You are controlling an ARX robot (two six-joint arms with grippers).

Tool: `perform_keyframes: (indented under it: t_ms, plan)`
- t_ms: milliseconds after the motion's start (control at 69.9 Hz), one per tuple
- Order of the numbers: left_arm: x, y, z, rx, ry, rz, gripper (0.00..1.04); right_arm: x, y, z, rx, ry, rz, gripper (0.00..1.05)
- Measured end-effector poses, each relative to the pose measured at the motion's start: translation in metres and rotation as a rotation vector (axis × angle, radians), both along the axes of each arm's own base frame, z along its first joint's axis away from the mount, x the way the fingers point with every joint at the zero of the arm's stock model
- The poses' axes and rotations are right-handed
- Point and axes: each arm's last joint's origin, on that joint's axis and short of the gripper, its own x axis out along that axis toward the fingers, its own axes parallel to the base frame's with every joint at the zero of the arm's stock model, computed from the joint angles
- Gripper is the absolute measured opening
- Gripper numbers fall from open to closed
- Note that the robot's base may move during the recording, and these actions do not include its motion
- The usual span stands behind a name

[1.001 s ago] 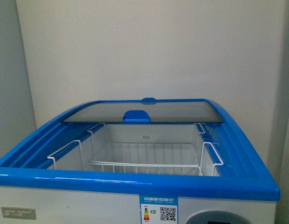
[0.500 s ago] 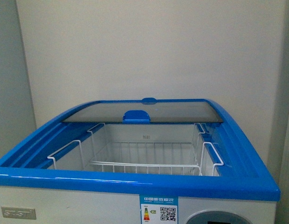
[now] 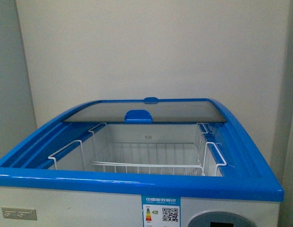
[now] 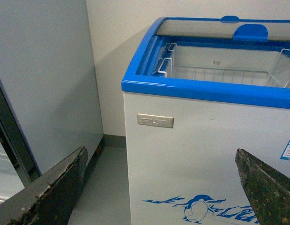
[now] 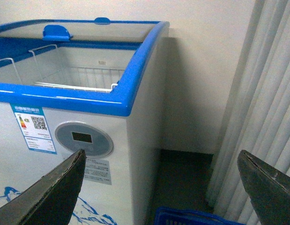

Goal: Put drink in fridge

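Observation:
The fridge (image 3: 137, 182), a white chest freezer with a blue rim, stands right in front of me. Its curved glass lid (image 3: 146, 112) is slid to the back and the white wire basket (image 3: 146, 165) inside holds nothing I can see. The fridge also shows in the left wrist view (image 4: 191, 89), with its penguin graphic, and in the right wrist view (image 5: 88, 101). My left gripper (image 4: 161, 154) is open and empty before the fridge's front wall. My right gripper (image 5: 161, 157) is open and empty near the fridge's right front corner. The drink is out of view.
A tall grey-white cabinet (image 4: 41, 84) stands left of the fridge with a floor gap between. Pale vertical curtains (image 5: 262, 103) hang right of the fridge. A blue crate's rim (image 5: 196, 216) lies on the dark floor by the right corner. A wall is behind.
The front view has shifted very slightly; the fridge sits a touch higher in the frame. Nothing else has changed.

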Motion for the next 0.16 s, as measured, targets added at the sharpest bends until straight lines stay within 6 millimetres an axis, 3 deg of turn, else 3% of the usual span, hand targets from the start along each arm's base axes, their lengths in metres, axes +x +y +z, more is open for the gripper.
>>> perform_keyframes:
  t_ms: [157]
  plan:
    - [0.0000,0.0000,0.0000,0.000,0.000,0.000,0.97,0.0000,0.0000,0.0000,0.000,0.000,0.000,0.97]
